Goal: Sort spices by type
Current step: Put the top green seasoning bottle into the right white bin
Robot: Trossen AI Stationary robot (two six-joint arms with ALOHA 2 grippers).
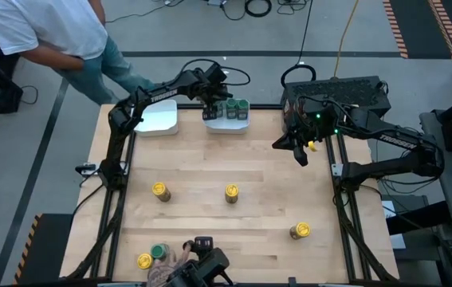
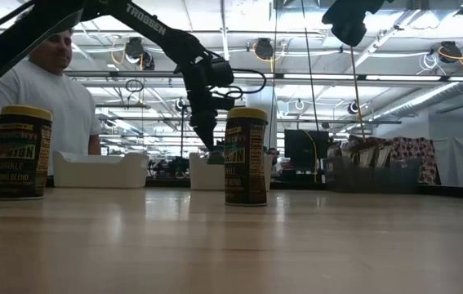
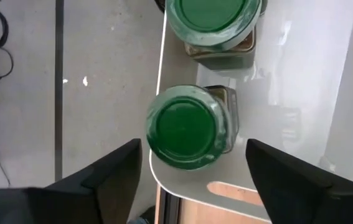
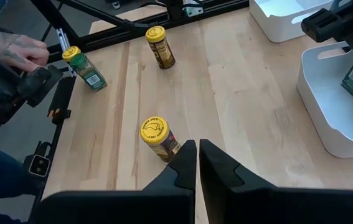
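Left pincer [image 3: 188, 168] spread above round green-lidded glass jar [image 3: 188, 127] in white tray [image 3: 288, 93]: likely rigid, light, slippery; best gripped across lid.

Left claw [image 3: 192, 180] spread wide, right claw [image 4: 198, 163] seemingly pinched closed.
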